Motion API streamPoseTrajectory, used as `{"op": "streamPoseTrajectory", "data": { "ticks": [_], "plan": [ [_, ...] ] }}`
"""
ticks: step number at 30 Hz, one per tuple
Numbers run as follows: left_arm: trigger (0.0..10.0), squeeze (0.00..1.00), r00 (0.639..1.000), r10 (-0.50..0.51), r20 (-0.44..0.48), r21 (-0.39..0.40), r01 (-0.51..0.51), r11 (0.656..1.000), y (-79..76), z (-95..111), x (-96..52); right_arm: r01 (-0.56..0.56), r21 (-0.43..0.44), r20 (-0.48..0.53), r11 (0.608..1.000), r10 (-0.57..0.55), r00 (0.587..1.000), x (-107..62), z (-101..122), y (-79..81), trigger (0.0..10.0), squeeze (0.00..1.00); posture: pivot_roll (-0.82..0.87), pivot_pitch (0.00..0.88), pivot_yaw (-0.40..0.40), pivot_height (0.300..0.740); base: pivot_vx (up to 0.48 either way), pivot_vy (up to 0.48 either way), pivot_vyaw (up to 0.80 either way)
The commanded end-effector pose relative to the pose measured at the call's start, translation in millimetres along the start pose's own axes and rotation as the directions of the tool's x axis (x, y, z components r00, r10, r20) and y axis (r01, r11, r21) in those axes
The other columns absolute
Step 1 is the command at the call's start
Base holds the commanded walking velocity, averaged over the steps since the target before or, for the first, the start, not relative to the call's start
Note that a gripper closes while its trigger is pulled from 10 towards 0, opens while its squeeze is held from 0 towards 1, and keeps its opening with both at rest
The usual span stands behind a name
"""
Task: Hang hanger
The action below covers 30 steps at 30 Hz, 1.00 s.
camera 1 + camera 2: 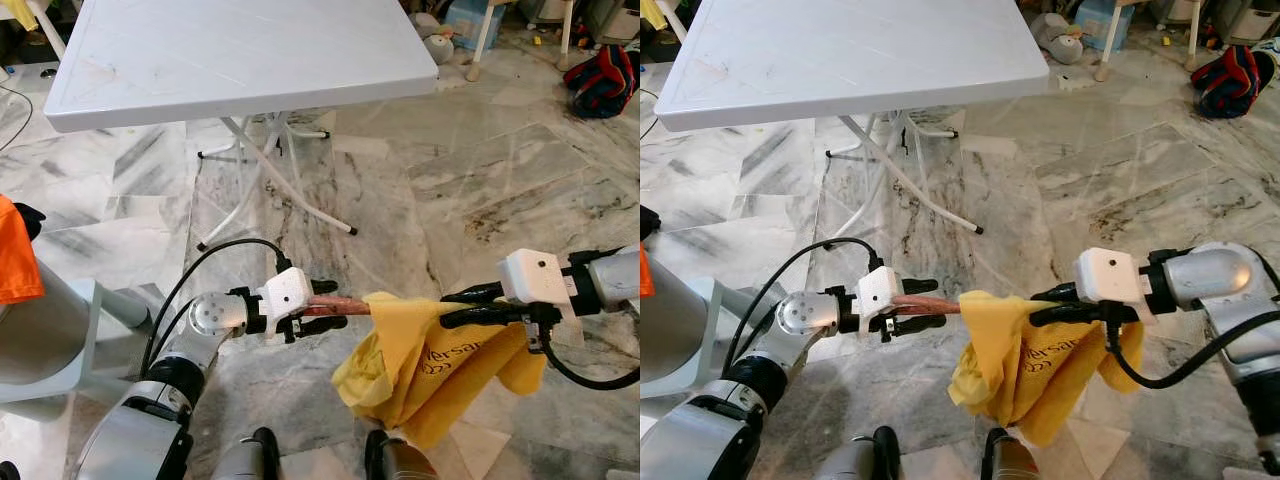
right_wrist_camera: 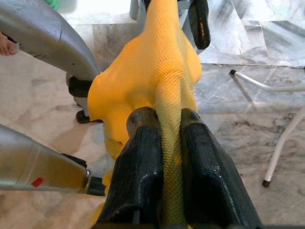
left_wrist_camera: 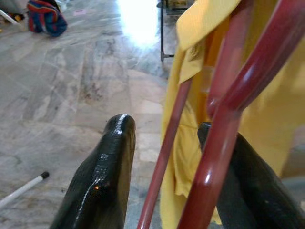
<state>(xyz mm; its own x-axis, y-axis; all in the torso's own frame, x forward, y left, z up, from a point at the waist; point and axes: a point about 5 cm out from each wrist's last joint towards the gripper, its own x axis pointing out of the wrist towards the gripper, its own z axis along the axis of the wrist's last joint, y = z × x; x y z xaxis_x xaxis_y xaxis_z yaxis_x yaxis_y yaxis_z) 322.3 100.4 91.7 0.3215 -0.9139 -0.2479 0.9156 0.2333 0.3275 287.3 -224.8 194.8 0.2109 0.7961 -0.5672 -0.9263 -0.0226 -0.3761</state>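
Marble floor tiles (image 1: 470,170), grey-veined and glossy, are seen beneath a white plastic folding desk (image 1: 240,55) whose crossed white legs stand ahead of the robot. A dark red, glossy hanger (image 1: 335,304) is held level in front of the robot, well below the desk top and above the floor. Its bare end is at the left hand (image 1: 328,305), the two black fingers (image 3: 105,176) being open, not closed on the red bars, as is shown in the left wrist view. A crumpled yellow knit garment with dark lettering (image 1: 430,365) is draped over the other end of the hanger and hangs down between the two arms. A fold of this yellow cloth is pinched tightly by the right hand (image 1: 1045,305), whose black fingers (image 2: 143,167) are clenched on it from both sides in the right wrist view. An orange cloth (image 1: 15,255) is glimpsed at the robot's far left. A red and dark blue bag (image 1: 603,80) lies on the floor far to the right.
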Motion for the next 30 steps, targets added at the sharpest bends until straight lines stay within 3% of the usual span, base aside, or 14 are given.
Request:
{"op": "streamPoseTrajectory", "data": {
  "ticks": [1, 30],
  "plan": [
    [0.0, 0.0, 0.998, -0.05, -0.027, 0.001, 0.05, 0.999, -2.9, -3, -0.7, 0.018, -0.033, 0.012, 0.999, -0.017, 1.0, -1.7, 5, -3.5, 10.0, 0.0, -0.09, 0.231, -0.013, 0.74, 0.0, 0.0, 0.0],
    [0.0, 0.0, 0.992, -0.107, -0.062, 0.01, 0.108, 0.994, -1.9, -3, -1.0, 0.039, -0.025, 0.031, 0.999, -0.038, 0.999, 10.9, 4, -3.7, 10.0, 0.0, -0.09, 0.222, -0.016, 0.74, 0.0, 0.0, 0.0]
  ]
}}
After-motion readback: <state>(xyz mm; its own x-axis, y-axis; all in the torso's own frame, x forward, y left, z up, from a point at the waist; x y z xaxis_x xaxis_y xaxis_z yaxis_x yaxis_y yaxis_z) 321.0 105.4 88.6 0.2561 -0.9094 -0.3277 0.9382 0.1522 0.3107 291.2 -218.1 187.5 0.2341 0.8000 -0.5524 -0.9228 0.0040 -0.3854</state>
